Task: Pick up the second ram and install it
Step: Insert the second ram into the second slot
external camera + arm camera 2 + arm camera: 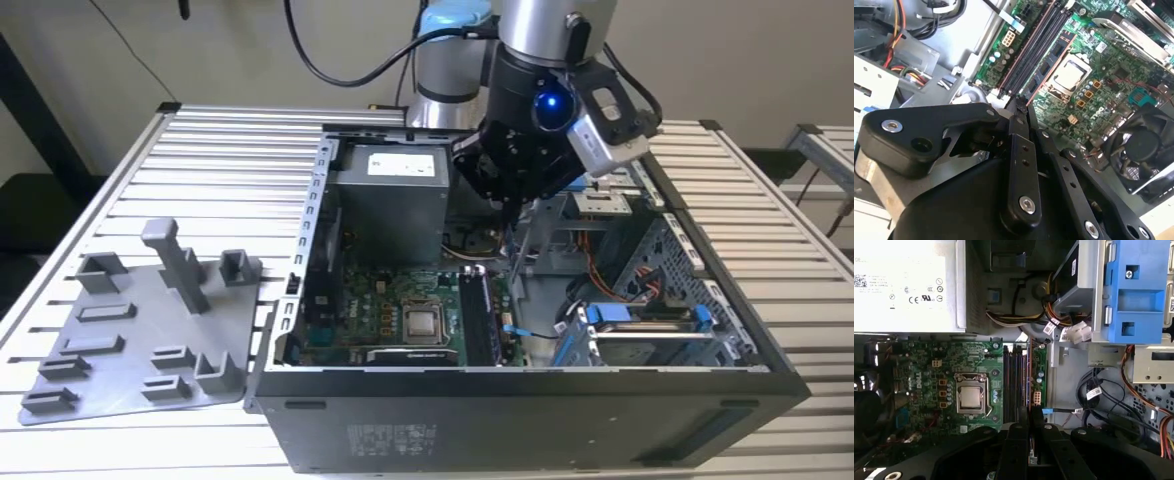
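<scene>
Second ram, a long narrow dark memory stick [1030, 375], runs edge-on over the black memory slots [1014, 375] of the green motherboard [924, 365], clamped in the black pincer [1029, 414], which is closed tight on it.

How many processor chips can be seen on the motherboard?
1. The processor sits in its socket on the motherboard, beside the memory slots. Part of the board is hidden.

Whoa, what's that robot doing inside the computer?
A robot arm leans into an open computer case. Its pincer hangs over the long memory slots on the green motherboard. It is holding a memory stick.
</scene>
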Controlling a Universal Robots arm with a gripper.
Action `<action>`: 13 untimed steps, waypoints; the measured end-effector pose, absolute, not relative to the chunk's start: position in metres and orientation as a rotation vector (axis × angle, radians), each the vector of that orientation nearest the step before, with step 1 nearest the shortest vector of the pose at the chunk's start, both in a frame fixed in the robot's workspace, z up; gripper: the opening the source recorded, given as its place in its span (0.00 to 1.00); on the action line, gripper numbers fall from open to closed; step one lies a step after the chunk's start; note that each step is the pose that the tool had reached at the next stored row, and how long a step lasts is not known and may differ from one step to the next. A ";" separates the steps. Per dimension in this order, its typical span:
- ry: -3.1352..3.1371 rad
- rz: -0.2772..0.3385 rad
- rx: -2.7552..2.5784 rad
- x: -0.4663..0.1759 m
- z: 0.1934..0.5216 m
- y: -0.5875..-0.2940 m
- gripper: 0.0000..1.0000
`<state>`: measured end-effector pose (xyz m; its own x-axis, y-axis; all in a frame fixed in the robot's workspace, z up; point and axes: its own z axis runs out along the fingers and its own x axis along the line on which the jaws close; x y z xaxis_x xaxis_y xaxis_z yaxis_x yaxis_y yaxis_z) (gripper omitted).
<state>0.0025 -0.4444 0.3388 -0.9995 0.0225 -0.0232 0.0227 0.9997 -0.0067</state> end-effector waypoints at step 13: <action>3.124 -0.011 0.035 -0.005 0.315 -0.463 0.14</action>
<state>-0.0047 -0.4630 0.3152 -0.9996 0.0221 -0.0179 0.0222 0.9997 -0.0067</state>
